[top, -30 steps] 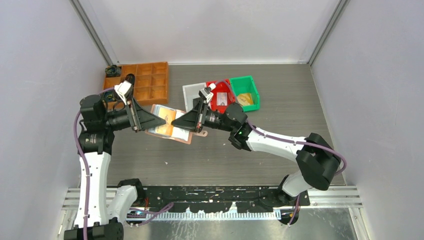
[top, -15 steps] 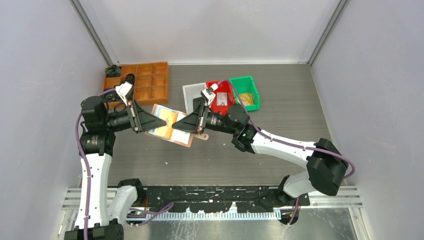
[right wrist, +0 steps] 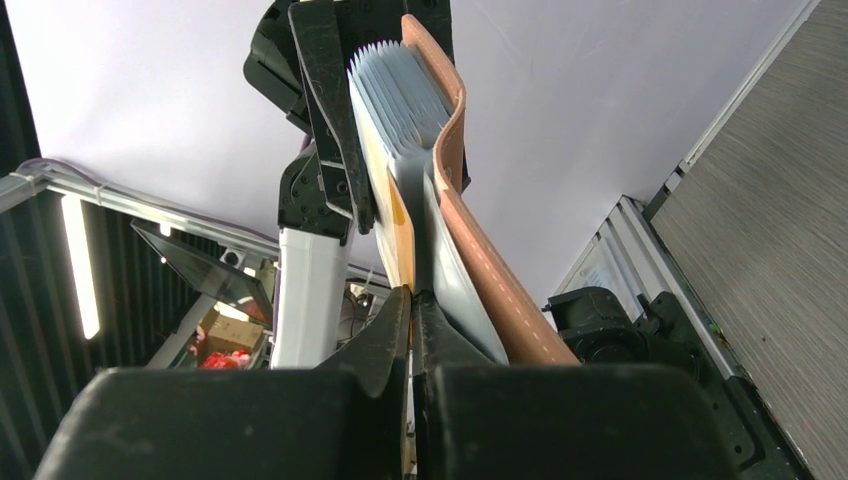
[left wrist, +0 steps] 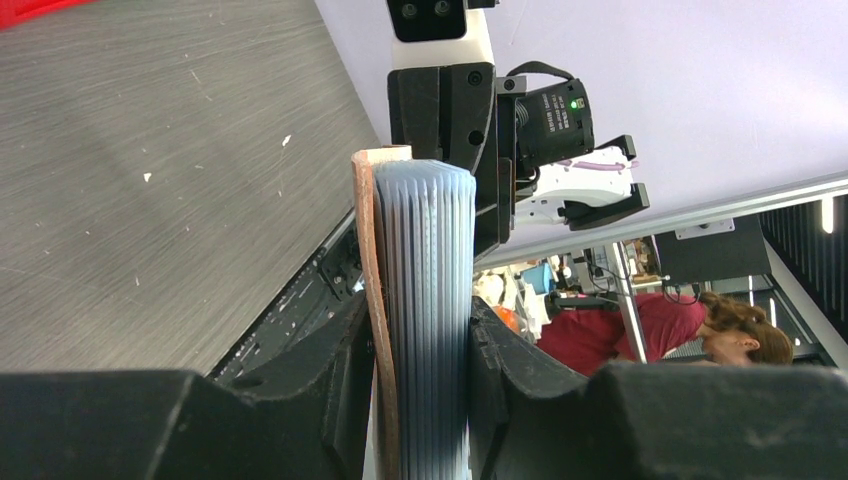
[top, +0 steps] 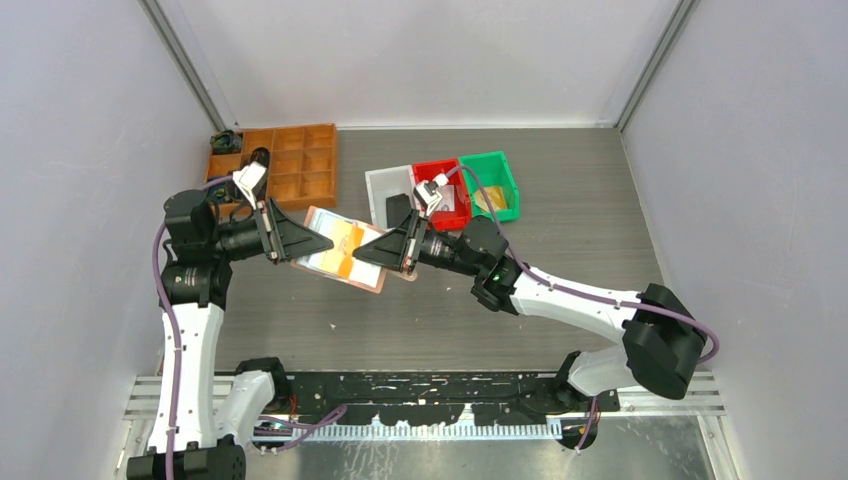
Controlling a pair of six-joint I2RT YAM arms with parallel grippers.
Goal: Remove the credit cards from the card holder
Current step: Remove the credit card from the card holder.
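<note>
At the back left sat a brown tray (top: 300, 165); the left fingers (top: 318, 241) clamped the holder (top: 330, 265) across its grey pockets and pink cover, holding it tilted above the table (top: 580, 230), between the two arms; the right fingers (top: 366, 251), pressed almost together, pinched the edge of a yellowish card (right wrist: 400, 240) lodged among the pockets; behind to the right stood a white bin (top: 385, 185), a red bin (top: 460, 210) and a green bin (top: 490, 170).
</note>
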